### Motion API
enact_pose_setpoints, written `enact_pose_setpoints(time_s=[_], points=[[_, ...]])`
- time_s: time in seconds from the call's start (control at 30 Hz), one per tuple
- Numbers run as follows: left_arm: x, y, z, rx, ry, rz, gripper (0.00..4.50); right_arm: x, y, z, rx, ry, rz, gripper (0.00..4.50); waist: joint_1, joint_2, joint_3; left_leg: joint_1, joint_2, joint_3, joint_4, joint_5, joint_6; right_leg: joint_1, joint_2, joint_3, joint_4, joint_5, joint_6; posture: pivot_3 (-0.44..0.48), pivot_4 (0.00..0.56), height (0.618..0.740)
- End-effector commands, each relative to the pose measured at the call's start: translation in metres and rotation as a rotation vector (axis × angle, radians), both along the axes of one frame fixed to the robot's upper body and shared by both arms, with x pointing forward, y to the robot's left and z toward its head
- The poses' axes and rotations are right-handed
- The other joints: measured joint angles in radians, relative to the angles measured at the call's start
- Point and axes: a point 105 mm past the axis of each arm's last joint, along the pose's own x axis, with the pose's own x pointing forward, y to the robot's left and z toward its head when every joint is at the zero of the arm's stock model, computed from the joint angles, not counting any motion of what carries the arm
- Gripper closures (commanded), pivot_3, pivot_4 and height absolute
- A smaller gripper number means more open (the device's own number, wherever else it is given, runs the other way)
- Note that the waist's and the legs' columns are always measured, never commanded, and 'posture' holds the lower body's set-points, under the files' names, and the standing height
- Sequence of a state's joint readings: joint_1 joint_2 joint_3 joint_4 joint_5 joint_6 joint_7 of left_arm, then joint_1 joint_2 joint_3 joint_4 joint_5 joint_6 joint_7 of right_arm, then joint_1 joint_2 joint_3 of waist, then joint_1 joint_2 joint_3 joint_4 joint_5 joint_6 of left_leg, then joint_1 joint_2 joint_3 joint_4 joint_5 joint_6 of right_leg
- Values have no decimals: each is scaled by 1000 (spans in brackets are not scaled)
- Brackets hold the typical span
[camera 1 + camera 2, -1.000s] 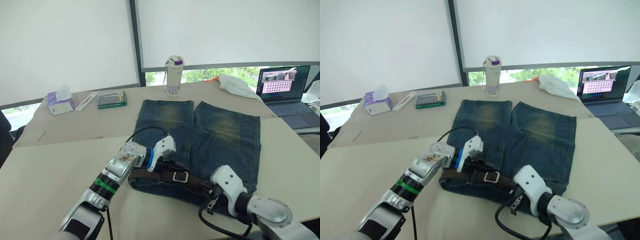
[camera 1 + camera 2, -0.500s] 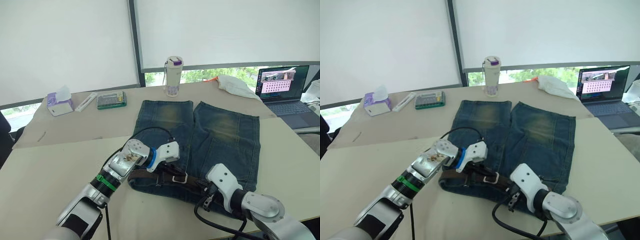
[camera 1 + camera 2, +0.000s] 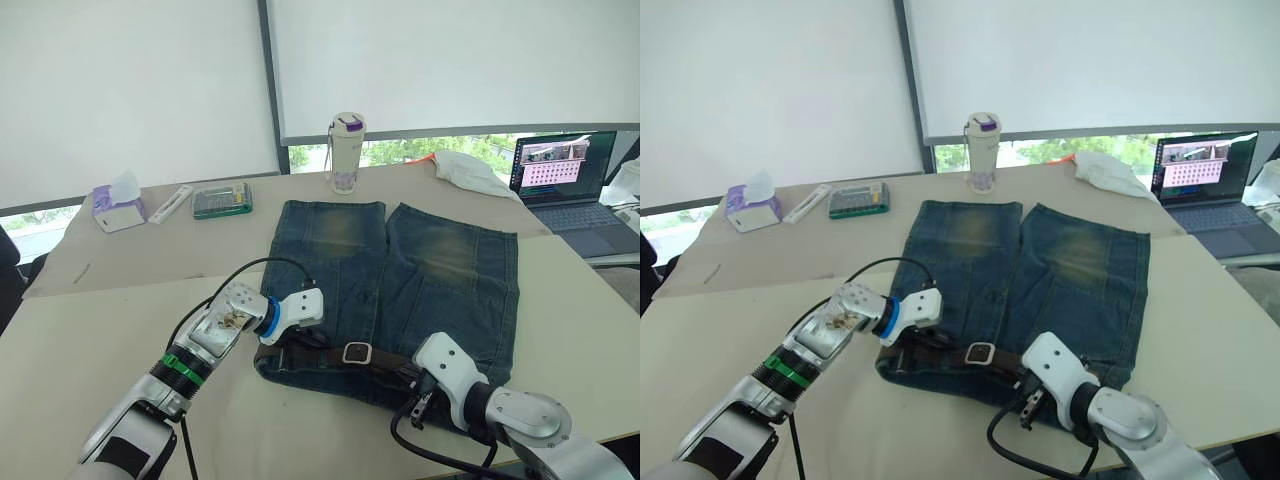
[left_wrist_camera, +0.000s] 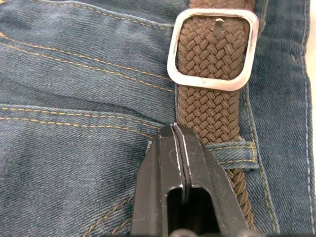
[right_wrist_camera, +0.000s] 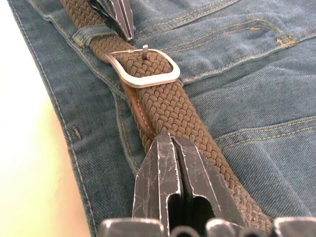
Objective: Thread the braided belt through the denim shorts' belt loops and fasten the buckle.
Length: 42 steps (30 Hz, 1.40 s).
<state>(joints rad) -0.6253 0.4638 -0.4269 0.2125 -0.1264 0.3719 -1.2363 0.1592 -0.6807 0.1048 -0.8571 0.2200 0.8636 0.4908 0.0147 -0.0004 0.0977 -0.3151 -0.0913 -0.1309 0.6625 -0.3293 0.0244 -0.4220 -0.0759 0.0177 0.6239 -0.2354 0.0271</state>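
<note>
The braided belt (image 4: 210, 106) is laid along the waistband of the denim shorts (image 3: 440, 270) on the tabletop (image 3: 120, 330), its buckle (image 4: 213, 49) done up; both the left claw (image 4: 178, 143) and right claw (image 5: 171, 148) are pressed together, empty; no writing can be read.

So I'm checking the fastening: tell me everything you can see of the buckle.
The buckle is a silver, rounded-rectangular metal frame lying flat on the denim shorts' waistband. The braided belt passes through it, the prong poking up through the weave. A belt loop sits just beside it. Both grippers' shut fingers rest near it, not touching.
</note>
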Motion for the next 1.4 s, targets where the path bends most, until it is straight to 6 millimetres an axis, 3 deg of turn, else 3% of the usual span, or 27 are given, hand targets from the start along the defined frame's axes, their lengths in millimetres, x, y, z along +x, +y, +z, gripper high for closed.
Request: enact_pose_setpoints(time_s=[0.03,0.1,0.23,0.47,0.67,0.9,1.13,1.4], points=[[-8,-21,42,-211,38,-49,4500,0,5,12,25,-50,29,4451,2,1,0,0,0,0,0,0,0,0,0,0,0,0,0,0,150,740],[-15,-33,57,-251,45,-111,4500,-2,9,14,40,-53,51,4451,3,0,0,-2,0,-1,3,0,0,-1,0,-1,0,0,0,0,150,740],[-21,-48,61,-212,16,-191,4500,-8,14,18,76,-57,95,4451,1,0,0,-2,0,-1,3,0,0,1,0,-1,0,0,0,0,150,740],[-13,-62,43,-48,-77,-257,4500,-11,13,20,78,-71,93,4451,1,-3,2,-2,-1,0,3,0,0,1,0,-1,0,0,0,0,150,740],[-3,-44,22,71,-99,-238,4500,-13,10,18,65,-67,67,4451,1,-3,2,-2,0,0,3,0,0,0,0,0,0,0,0,0,150,740],[-7,-21,8,120,-84,-230,4500,-13,9,16,63,-63,62,4451,-1,-2,2,-1,0,0,3,0,0,0,0,0,0,0,0,0,150,740],[-10,-12,-8,148,-100,-223,4500,-11,7,14,53,-58,62,4451,3,-2,1,-1,-1,0,3,0,0,1,1,-1,0,0,0,0,150,740],[-2,-12,34,-152,-40,-85,4500,-16,6,18,63,-65,61,4451,3,-1,0,-1,-1,-1,3,0,0,0,1,-1,1,0,0,0,150,740]])
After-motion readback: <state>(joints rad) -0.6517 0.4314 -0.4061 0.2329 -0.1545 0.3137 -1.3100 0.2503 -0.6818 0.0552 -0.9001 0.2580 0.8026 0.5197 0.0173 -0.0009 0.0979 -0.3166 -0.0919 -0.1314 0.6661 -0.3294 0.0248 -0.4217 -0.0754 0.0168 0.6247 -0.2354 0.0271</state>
